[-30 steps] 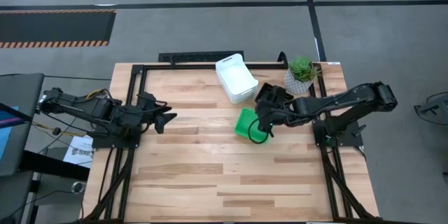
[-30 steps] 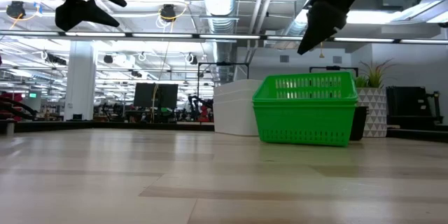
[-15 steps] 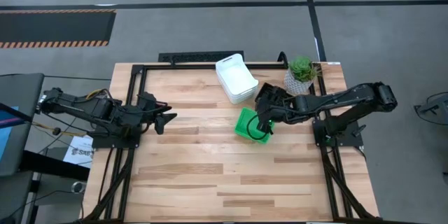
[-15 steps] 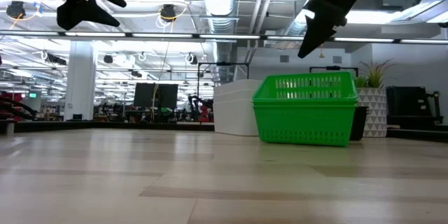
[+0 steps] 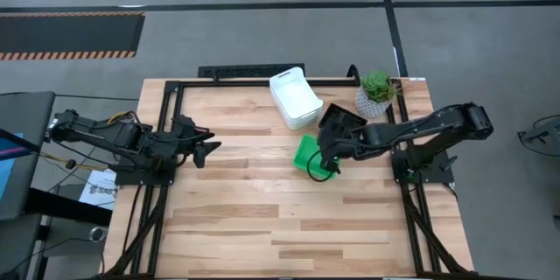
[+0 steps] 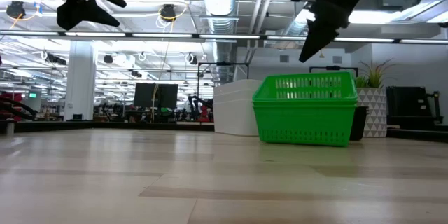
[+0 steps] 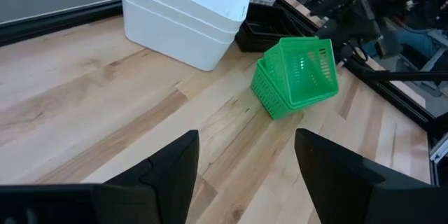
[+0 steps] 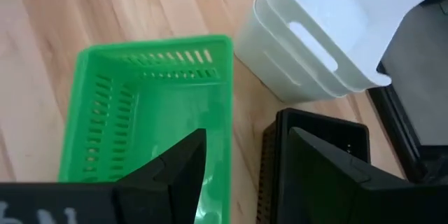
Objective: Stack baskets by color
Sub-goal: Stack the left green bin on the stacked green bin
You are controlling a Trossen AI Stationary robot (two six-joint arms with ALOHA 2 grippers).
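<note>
R gripper (image 5: 325, 168) hangs over the green basket stack (image 5: 309, 155) near table centre, fingers (image 8: 175, 171) spread apart w/ nothing between them, clear above the rim. Just beside the green stack sits the black basket stack (image 5: 341, 117), & the white basket stack (image 5: 294, 98) is at the far edge of the table (image 5: 262, 219), plant (image 5: 377, 90) near the far R corner. L gripper (image 5: 208, 150) waits at the L side, jaws wide, holding nothing.

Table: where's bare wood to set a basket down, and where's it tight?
Free: the table's whole near half and the middle stretch between the left gripper and green baskets. Crowded: the far right corner, with white baskets, black baskets, plant and right gripper.
</note>
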